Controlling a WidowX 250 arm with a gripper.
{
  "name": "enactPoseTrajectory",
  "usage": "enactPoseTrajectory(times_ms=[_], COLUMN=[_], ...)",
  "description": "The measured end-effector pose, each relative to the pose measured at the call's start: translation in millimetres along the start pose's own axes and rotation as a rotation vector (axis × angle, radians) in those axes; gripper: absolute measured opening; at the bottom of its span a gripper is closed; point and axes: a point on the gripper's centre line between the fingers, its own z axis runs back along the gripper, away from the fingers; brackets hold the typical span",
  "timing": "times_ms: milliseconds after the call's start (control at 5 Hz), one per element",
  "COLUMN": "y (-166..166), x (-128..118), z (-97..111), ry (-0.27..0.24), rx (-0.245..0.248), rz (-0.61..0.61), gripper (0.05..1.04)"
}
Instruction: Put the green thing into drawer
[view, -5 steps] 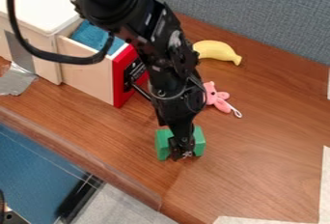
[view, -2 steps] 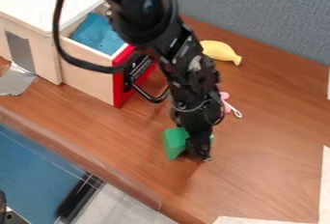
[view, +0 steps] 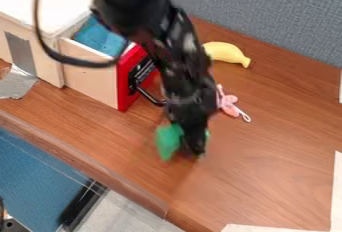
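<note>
Pincer point(view: 195, 148) appears to pinch the block point(view: 168, 141); step in hand likely the lift, next calling for a carry above the open drawer point(view: 92, 76).

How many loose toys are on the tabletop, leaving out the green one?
2: a yellow banana over by the grey divider, and a pink toy just beside the arm. The arm may hide another.
</note>
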Motion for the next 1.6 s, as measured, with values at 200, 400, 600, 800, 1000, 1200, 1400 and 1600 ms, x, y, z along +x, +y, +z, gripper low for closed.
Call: enactPoseTrajectory(times_ms=[200,400,600,800,1000,1200,1400,1600], y=[11.9,30.9,43.7,66.8,87.8,108.8,124.6,139.5], x=[-2.8,-9.1,-12.0,-6.9,-4.9,-2.9,-6.4,-12.2], z=[25.7,49.2,58.2,73.1,81.1,92.1,94.1,91.8], ry=[-0.022,-0.045,-0.054,-0.087,-0.102,-0.117,-0.113,-0.101], rx=[-0.017,-0.040,-0.046,-0.027,-0.028,-0.017,-0.013,0.004], rz=[0.037,0.100,0.137,0.183,0.239,0.301,0.361,0.395], gripper=[0.590,0.590,0.590,0.590,0.590,0.590,0.590,0.590])
